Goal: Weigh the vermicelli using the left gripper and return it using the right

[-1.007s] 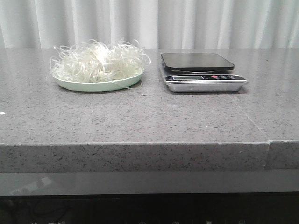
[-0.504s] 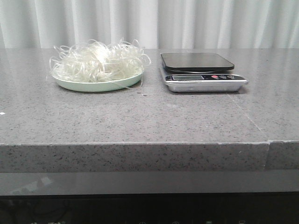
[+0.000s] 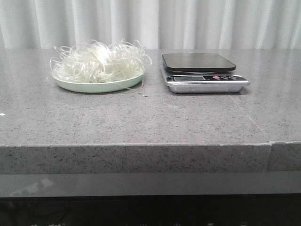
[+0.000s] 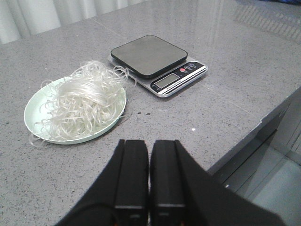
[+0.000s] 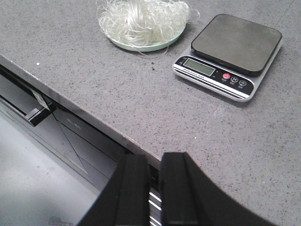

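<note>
The vermicelli [image 3: 99,62], a fluffy tangle of whitish strands, lies heaped on a pale green plate [image 3: 94,87] at the back left of the grey counter. It also shows in the left wrist view [image 4: 82,101] and the right wrist view [image 5: 143,18]. A kitchen scale [image 3: 202,71] with a bare dark platform stands to its right. My left gripper [image 4: 149,143] is shut and empty, above the counter's front part, short of the plate. My right gripper [image 5: 155,157] is shut and empty, above the counter's front edge. Neither gripper shows in the front view.
The counter's front edge [image 3: 141,146] drops to a dark cabinet face below. A seam [image 3: 254,125] crosses the counter at the right. White curtains [image 3: 150,23] hang behind. A few small crumbs [image 4: 141,113] lie near the plate.
</note>
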Robot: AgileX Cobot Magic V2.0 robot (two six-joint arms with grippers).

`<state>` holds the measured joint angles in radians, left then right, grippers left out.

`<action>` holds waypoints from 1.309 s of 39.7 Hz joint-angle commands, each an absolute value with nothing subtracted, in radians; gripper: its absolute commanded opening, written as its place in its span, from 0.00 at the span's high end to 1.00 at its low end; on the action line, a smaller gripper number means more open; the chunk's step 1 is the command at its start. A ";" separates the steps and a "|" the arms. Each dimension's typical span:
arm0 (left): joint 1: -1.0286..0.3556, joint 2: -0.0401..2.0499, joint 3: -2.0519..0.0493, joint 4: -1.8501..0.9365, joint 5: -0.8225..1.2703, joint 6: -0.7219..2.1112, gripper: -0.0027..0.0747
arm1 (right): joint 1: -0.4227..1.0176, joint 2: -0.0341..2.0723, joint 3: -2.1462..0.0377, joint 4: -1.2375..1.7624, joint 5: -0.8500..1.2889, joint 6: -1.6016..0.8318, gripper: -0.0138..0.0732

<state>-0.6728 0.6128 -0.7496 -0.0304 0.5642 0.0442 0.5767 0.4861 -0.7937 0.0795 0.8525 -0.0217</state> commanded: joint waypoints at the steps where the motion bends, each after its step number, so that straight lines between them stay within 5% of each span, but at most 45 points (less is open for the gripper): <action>1: -0.679 0.614 -0.778 -0.039 0.490 0.034 0.76 | 0.571 0.491 -0.819 0.073 0.783 -0.023 0.57; 16: -0.531 0.514 -0.728 -0.040 0.426 0.034 0.76 | 0.571 0.491 -0.819 0.073 0.785 -0.023 0.57; 33: -0.152 0.162 -0.241 -0.047 0.060 0.034 0.76 | 0.571 0.491 -0.819 0.073 0.785 -0.023 0.57; 52: -0.031 -0.027 0.042 -0.049 -0.036 0.034 0.76 | 0.571 0.491 -0.819 0.073 0.786 -0.023 0.57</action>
